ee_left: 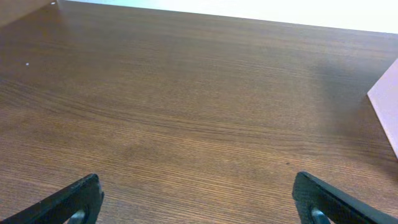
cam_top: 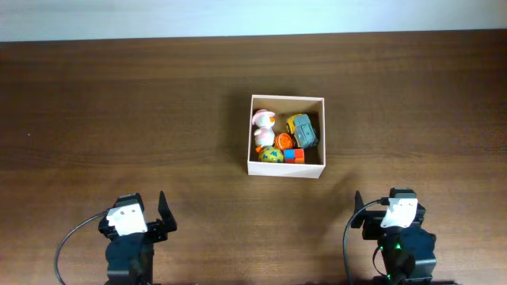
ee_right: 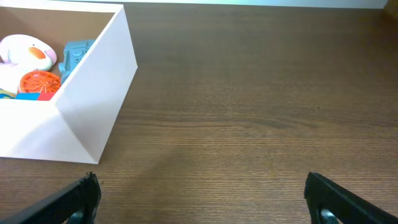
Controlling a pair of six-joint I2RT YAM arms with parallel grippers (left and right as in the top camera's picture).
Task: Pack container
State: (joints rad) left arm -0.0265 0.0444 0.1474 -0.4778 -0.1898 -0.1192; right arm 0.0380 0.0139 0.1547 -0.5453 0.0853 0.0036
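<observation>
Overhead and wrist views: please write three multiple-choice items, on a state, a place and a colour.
1. How are the left gripper and the right gripper?
A. both shut
B. left shut, right open
C. both open, empty
2. Where do the small colourful toys lie?
A. in the left gripper
B. inside the square cream-white cardboard box
C. in the right gripper
3. What colour is the box inside?
A. tan-brown
B. green
C. black
Key: 1 C, jaws stand wide apart, nothing between; 2 B, walls surround them; 3 A, its floor shows tan-brown.
</observation>
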